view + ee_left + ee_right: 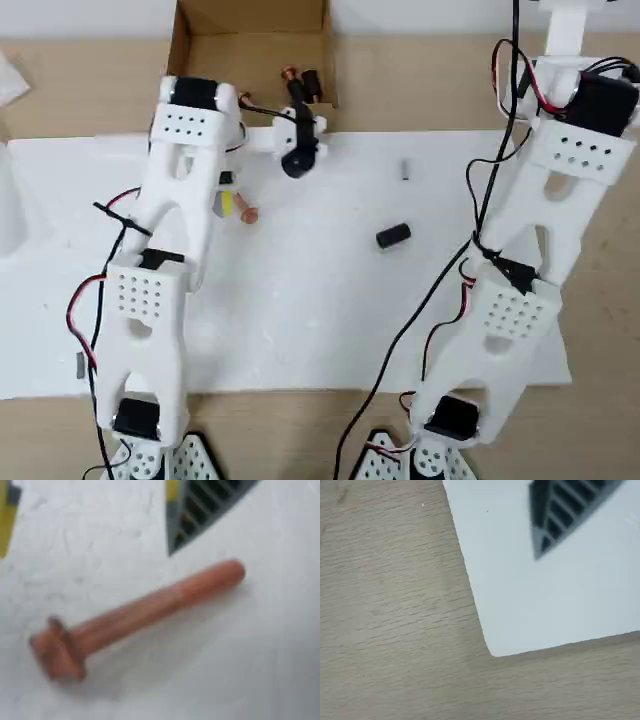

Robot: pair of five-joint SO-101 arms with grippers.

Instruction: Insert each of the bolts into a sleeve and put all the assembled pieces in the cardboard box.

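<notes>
Under my left end effector (100, 510), on the white sheet (300, 320), lies an orange bolt (135, 612). My fingers (200, 510) are wide apart and hold nothing; the bolt is near one tip, not touching it. A loose black sleeve (393, 237) lies at 3 o'clock from the bolt, well apart. A small grey piece (405, 170) lies at 12 o'clock from that sleeve. The cardboard box (180, 60) stands at 12 o'clock on the tabletop (420, 70). A put-together piece (310, 80), orange and black, lies inside it. My right end effector (555, 520) hangs over the sheet's corner; I cannot tell if it is wide or narrow.
</notes>
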